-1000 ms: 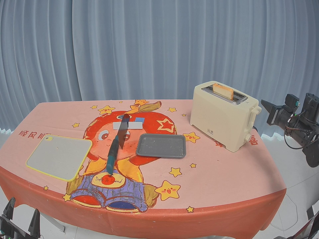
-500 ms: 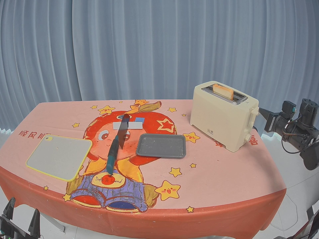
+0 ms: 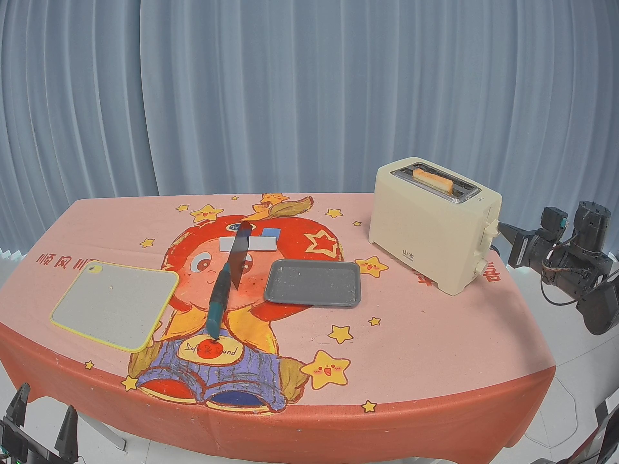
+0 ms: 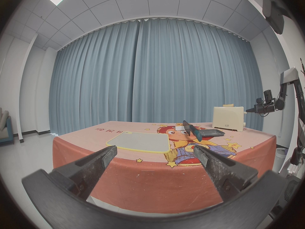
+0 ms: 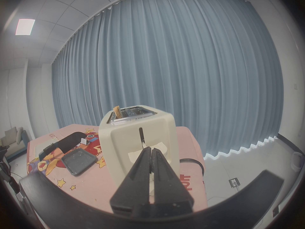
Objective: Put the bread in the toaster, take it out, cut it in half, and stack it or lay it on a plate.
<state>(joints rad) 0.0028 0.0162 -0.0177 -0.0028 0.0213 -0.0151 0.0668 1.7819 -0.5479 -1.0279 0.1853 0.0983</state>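
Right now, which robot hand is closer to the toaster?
Right. The right gripper is at the toaster, by its lever; the left gripper hangs off the table, far away.

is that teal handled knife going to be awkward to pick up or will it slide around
Likely stiff: the knife lies straight, with its blade end seemingly propped on the small white block. A sideways nudge could well tip it off that prop. The slim, smooth-looking handle may slip in a grip.
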